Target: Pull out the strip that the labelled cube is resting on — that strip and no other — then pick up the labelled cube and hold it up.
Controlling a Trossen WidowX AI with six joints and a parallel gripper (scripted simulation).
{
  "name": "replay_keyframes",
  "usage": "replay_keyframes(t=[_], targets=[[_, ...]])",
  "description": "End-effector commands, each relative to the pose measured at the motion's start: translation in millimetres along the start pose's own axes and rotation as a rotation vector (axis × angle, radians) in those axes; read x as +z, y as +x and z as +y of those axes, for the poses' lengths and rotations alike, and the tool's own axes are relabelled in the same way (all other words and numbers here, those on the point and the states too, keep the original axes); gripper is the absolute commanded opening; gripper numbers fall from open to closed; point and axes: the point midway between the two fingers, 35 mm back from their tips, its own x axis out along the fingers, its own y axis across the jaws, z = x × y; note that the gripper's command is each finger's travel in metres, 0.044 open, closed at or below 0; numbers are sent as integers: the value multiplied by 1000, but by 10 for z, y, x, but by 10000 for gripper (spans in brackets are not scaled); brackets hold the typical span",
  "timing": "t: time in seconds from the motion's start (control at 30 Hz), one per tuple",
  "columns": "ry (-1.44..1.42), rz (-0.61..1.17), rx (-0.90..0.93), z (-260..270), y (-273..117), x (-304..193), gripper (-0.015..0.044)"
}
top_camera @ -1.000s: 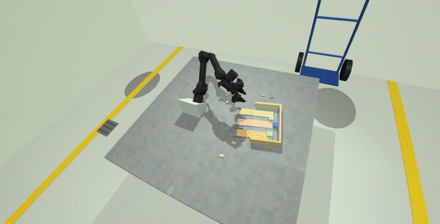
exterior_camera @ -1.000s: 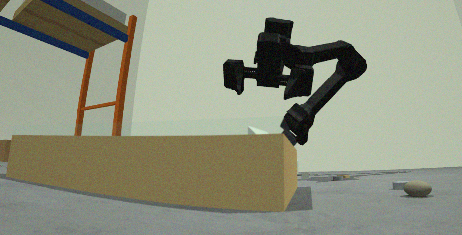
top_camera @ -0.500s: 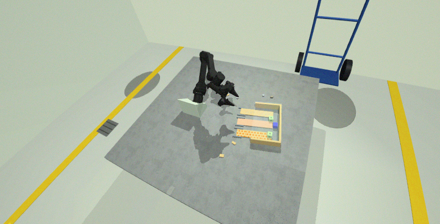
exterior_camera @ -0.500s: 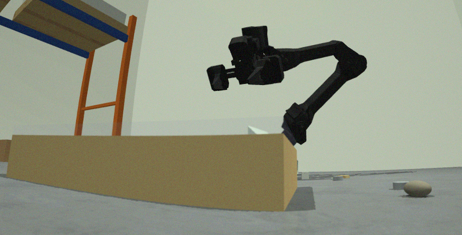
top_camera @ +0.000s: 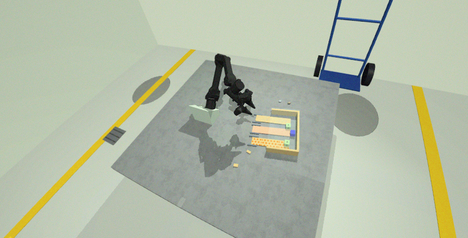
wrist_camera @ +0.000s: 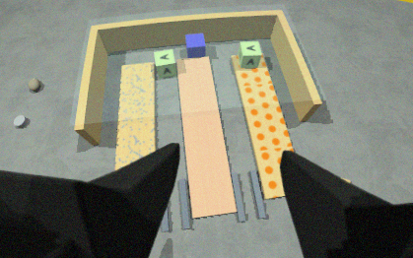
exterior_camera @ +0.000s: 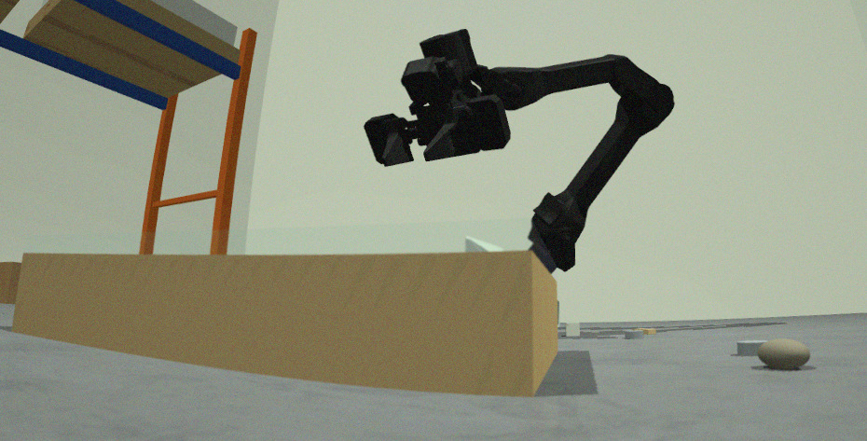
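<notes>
Above the worktop (top_camera: 261,187) (exterior_camera: 364,416) (wrist_camera: 17,30), hovers with the gripper (top_camera: 253,111) (exterior_camera: 412,162) (wrist_camera: 230,155) partly open and empty. Looks like time to line up with the dotted strip (top_camera: 266,142) (wrist_camera: 264,118), under the labelled cube (top_camera: 287,142) (wrist_camera: 250,54), then pinch and pull.

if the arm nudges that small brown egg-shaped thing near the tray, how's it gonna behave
The brown egg-shaped thing would probably roll, since its sides are rounded. It may wobble off in a curve, being longer than tall. It's likely stiff, as its outline shows no sag.
</notes>
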Motion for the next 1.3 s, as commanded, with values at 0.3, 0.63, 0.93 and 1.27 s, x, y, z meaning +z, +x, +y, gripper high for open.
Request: replay_keyframes(t=[0.3,0.63,0.93,1.27], targets=[[-104,444,-8,-560,722,14,0],[-196,796,109,-771,1218,-274,0],[-202,819,120,-814,1208,-367,0],[-202,818,120,-813,1330,-480,0]])
